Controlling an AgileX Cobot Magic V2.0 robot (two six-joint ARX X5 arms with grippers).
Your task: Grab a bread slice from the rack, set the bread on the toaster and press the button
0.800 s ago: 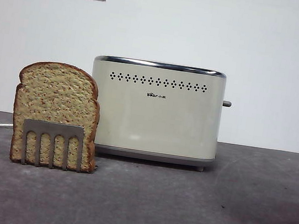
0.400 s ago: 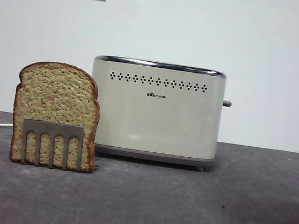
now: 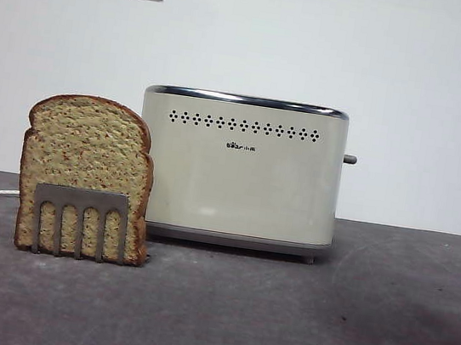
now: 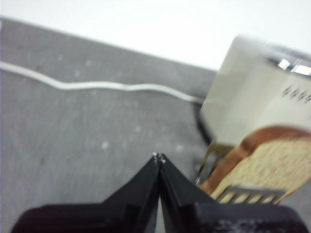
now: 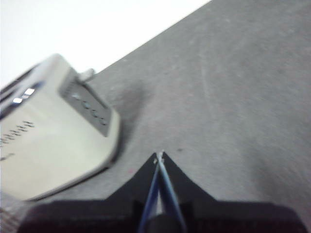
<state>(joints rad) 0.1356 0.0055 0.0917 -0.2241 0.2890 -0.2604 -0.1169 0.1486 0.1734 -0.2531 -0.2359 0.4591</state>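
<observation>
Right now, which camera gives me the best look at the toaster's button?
The front view: the button shows sharp in profile, sticking sideways from the toaster at its narrow end. The right wrist view also shows it, from above but blurred. The left wrist view shows only the toaster's other end, so the button is hidden there.
</observation>
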